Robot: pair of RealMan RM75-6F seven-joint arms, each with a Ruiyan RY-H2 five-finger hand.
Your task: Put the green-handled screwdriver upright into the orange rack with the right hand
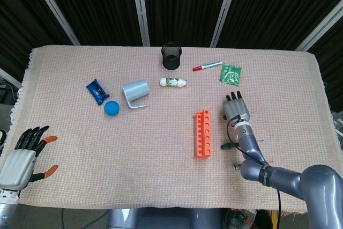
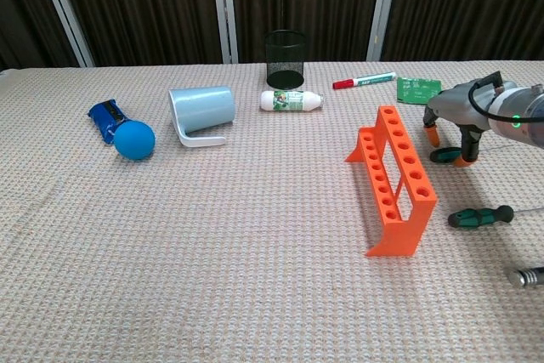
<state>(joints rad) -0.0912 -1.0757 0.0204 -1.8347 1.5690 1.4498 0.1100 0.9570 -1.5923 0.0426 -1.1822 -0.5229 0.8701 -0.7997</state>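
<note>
The green-handled screwdriver (image 2: 480,216) lies flat on the cloth, right of the orange rack (image 2: 393,178); in the head view the screwdriver (image 1: 229,145) is partly hidden by my right forearm. The rack (image 1: 202,132) stands upright, its row of holes empty. My right hand (image 2: 453,118) hovers behind the screwdriver, palm down, fingers spread and orange fingertips (image 2: 433,135) at the cloth, holding nothing. From above, the right hand (image 1: 236,108) sits right of the rack's far end. My left hand (image 1: 24,156) rests open at the front left corner, far from both.
At the back stand a black mesh cup (image 1: 172,56), a red marker (image 1: 207,66) and a green packet (image 1: 230,73). A white bottle (image 1: 173,82), a tipped pale blue cup (image 1: 135,93), a blue ball (image 1: 111,108) and a blue wrapper (image 1: 97,90) lie left. A silver tool tip (image 2: 527,276) lies front right.
</note>
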